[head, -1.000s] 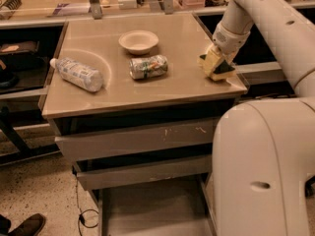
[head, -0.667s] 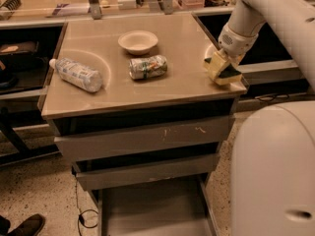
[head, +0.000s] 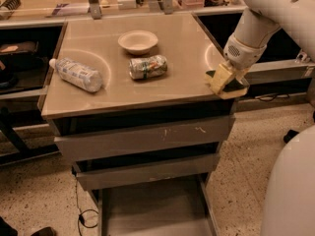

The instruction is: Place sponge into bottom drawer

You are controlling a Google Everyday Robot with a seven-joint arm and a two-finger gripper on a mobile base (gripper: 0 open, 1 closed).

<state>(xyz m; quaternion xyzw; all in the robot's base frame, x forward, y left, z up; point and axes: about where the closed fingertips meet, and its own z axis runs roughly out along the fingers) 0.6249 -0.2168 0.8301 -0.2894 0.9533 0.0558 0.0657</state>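
The sponge (head: 235, 88), yellow foam with a dark green layer, sits at the right front corner of the cabinet top (head: 113, 90) and partly overhangs its edge. My gripper (head: 222, 78) comes down from the white arm at the upper right and is shut on the sponge, its pale fingers (head: 217, 77) against the sponge's left side. The bottom drawer (head: 152, 208) is pulled open low in the view, a wide shallow grey tray with a bare floor, below and left of the gripper.
A crushed can (head: 148, 67), a white bowl (head: 138, 41) and a lying plastic bottle (head: 76, 74) are on the cabinet top. The scratched top drawer front (head: 142, 137) and the middle drawer (head: 142, 172) are above the open tray. A white part of my arm fills the lower right.
The gripper has moved right and toward the front edge with the sponge, from over the cabinet top to its right front corner. The arm is still at the upper right of the view.
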